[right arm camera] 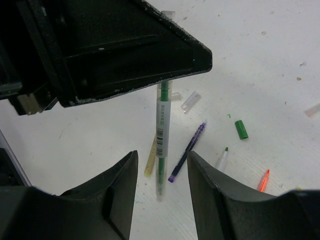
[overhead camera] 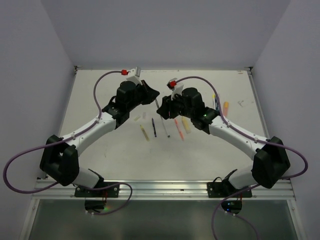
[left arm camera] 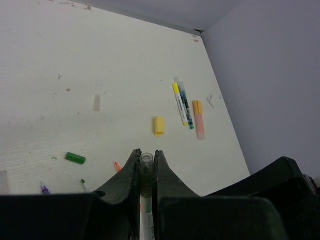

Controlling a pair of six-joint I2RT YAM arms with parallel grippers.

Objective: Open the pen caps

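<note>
The right gripper point(right arm camera: 161, 159) stands open astride, not touching, the clear-barrelled green plastic pen point(right arm camera: 162, 120) clamped at its twelve o'clock end by the left gripper point(left arm camera: 146, 154); uncapping looks pending: close on the six o'clock end, pull straight.

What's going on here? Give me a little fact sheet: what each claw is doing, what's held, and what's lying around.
Left gripper: shut on the green pen, gripping it near one end
Right gripper: open, one finger on each side of the pen's free end, gaps visible
Loose caps on the table: green cap, yellow cap, clear cap
Other pens lying flat: purple pen, orange highlighter
Held pen's cap on or off: cannot tell
</note>
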